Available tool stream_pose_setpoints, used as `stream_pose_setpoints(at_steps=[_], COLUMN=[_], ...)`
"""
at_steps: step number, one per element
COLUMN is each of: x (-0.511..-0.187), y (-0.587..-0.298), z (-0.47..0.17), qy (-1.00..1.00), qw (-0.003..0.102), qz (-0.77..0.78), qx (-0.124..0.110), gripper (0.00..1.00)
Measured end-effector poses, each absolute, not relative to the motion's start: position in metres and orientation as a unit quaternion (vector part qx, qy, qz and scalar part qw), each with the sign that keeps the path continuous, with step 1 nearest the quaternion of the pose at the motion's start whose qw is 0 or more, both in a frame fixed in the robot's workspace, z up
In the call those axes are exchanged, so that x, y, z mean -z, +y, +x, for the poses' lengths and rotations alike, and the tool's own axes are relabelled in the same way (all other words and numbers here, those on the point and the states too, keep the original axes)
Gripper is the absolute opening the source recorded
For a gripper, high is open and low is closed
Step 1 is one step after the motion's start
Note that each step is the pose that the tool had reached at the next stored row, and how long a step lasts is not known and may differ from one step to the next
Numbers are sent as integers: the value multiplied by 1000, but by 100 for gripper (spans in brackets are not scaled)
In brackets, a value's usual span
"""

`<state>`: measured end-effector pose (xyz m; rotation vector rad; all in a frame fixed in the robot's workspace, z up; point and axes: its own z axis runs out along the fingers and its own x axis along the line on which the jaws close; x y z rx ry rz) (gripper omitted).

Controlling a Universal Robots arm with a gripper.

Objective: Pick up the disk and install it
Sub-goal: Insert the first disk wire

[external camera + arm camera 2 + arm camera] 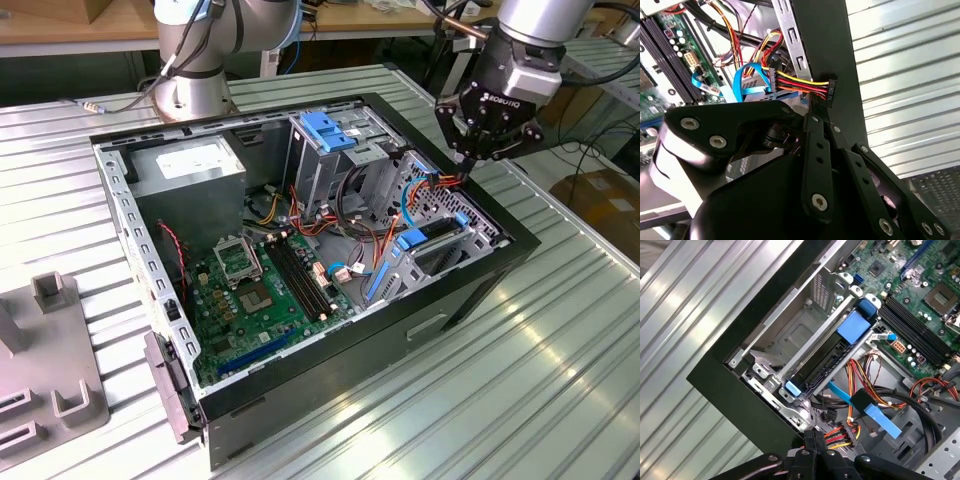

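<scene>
Ribbed metal table point(560, 340) is lying bare along the exterior view's right of the open computer case point(440, 320), leaving free room there, while a grey fixture point(55, 400) is occupying the table at that view's left. The gripper point(468, 158) is hanging over the case's rim on the exterior view's right, close against the black side wall. Its fingers are pinching together on a black power plug point(830, 88) trailing yellow, red and orange wires, as both wrist views are showing. The disk point(822, 365) is sitting inside the metal drive cage point(790, 335) at the case's front corner, blue rail ends showing at both ends, just below the gripper and apart from it. A blue data cable point(880, 417) is looping beside the cage. The case is also holding a green motherboard point(255, 290) and a grey power-supply box point(190, 170).
</scene>
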<state>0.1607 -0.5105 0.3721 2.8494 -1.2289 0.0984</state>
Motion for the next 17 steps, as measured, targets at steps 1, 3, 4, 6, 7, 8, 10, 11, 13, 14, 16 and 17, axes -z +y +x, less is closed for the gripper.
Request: stream_pose_setpoints(at_steps=[1,3,4,6,7,8,10,11,13,14,16,17], x=[-372,-372,-372,-372,-372,-372,-372,-372,-372,-372,-372,-372], y=[-510,-511,-510,-510,-510,-510,-510,-510,-510,-510,-510,-510], z=[161,163,163,163,163,163,163,163,163,163,163,163], qy=[-390,-379,-376,-374,-374,-374,-374,-374,-374,-374,-374,-374], qw=[18,18,18,18,18,18,18,18,18,18,18,18], qz=[920,925,926,927,927,927,927,927,927,927,927,927], qx=[-32,-32,-32,-32,-32,-32,-32,-32,-32,-32,-32,-32], gripper=[11,11,11,11,11,11,11,11,11,11,11,11])
